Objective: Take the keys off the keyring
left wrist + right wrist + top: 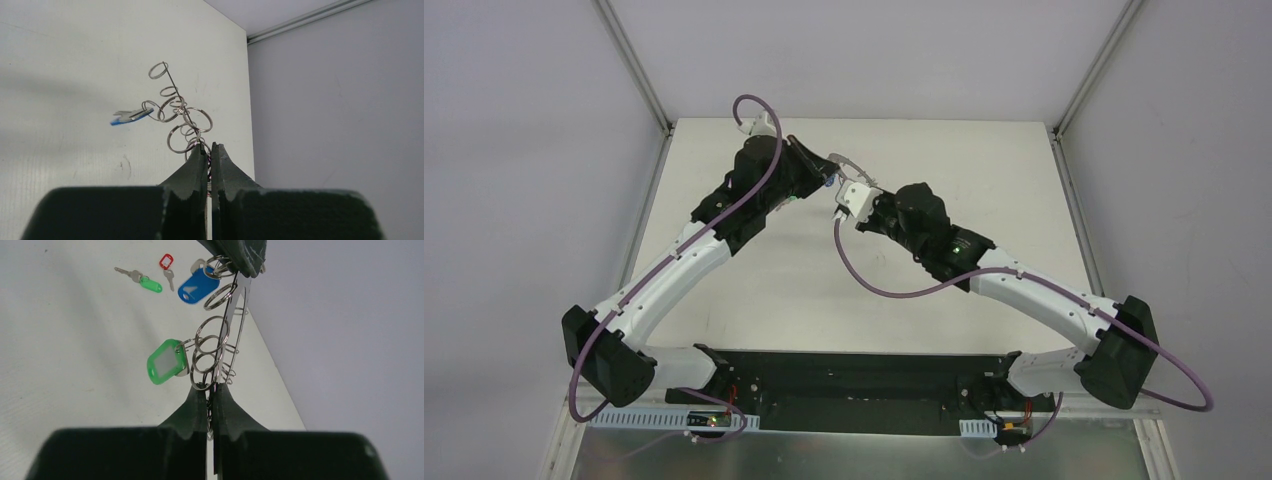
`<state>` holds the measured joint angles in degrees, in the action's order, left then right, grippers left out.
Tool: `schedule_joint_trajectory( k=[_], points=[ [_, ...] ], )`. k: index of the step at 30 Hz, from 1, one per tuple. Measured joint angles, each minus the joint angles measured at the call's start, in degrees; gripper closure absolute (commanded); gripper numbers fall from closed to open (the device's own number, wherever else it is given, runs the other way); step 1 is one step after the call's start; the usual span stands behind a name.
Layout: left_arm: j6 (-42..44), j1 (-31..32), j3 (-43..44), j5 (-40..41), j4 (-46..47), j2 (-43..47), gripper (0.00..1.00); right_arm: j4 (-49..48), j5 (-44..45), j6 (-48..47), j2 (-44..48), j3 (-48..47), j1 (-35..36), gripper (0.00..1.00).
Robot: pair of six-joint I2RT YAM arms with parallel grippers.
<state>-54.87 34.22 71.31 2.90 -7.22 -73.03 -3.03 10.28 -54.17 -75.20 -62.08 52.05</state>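
Note:
The keyring [233,300] is a flat grey ring seen edge-on, held above the table between both grippers. Wire loops line its rim. My right gripper [211,388] is shut on its near edge. My left gripper [210,145] is shut on the opposite edge, and its fingers [240,255] show at the top of the right wrist view. A green-tagged key [167,362] and a blue-tagged key [198,286] hang from the ring. The blue-tagged one also shows in the left wrist view [131,116]. In the top view the keyring [845,160] is a thin arc between the two wrists.
A green-tagged key [145,282] and a red-tagged key [167,264] lie loose on the white table [60,340] below the ring. The table's far edge meets a grey wall [340,100]. Both arms meet at the table's far centre.

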Motion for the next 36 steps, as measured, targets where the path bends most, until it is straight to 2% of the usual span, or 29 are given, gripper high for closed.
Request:
schedule_joint_trajectory(
  k=[2,3,6,7,8,10,12,14,17,22,26,30,36],
  points=[
    [-0.1,-0.1,0.0,0.2,0.4,0.0,1.00,-0.6,0.3,-0.7,0.0,0.1,0.0,1.00],
    [-0.1,-0.1,0.0,0.2,0.7,0.0,0.97,-1.1,0.4,-1.0,0.0,0.2,0.0,1.00],
    [0.0,-0.1,0.0,0.2,1.1,0.2,0.98,-4.5,0.4,-2.4,0.9,2.5,0.0,1.00],
    [0.0,0.0,0.0,0.1,1.0,0.3,0.94,-5.4,0.4,-3.1,1.4,3.3,0.0,1.00],
    [0.0,0.0,0.0,0.1,1.0,0.3,0.85,-6.2,0.4,-3.7,1.7,3.9,0.0,1.00],
    [0.4,0.0,0.0,0.1,1.2,0.6,0.55,-7.5,0.5,-4.6,2.2,4.6,0.0,1.00],
    [1.2,0.0,0.0,0.1,2.0,1.2,0.34,-8.3,0.6,-5.1,2.3,4.7,0.0,1.00],
    [1.9,0.0,0.0,0.2,2.6,2.1,0.23,-8.9,0.8,-5.5,2.4,4.8,0.0,1.00],
    [4.0,0.0,-0.8,-0.1,3.6,4.3,0.13,-9.8,1.0,-5.5,2.5,4.9,-0.3,1.00],
    [12.2,0.0,-4.2,-3.5,4.9,10.3,0.07,-9.5,0.0,-4.7,3.2,4.9,-2.2,1.00],
    [19.7,0.0,-10.7,-8.0,8.8,16.5,0.04,-8.2,-0.9,-4.6,4.5,4.7,-3.5,1.00],
    [25.0,0.0,-20.4,-14.5,17.8,20.3,0.14,-1.9,-4.0,-4.3,5.5,1.3,-4.3,1.00],
    [30.0,0.0,-30.0,-21.0,31.4,15.6,0.19,7.4,-9.3,-1.9,8.2,-6.4,-4.6,1.00]
  ],
)
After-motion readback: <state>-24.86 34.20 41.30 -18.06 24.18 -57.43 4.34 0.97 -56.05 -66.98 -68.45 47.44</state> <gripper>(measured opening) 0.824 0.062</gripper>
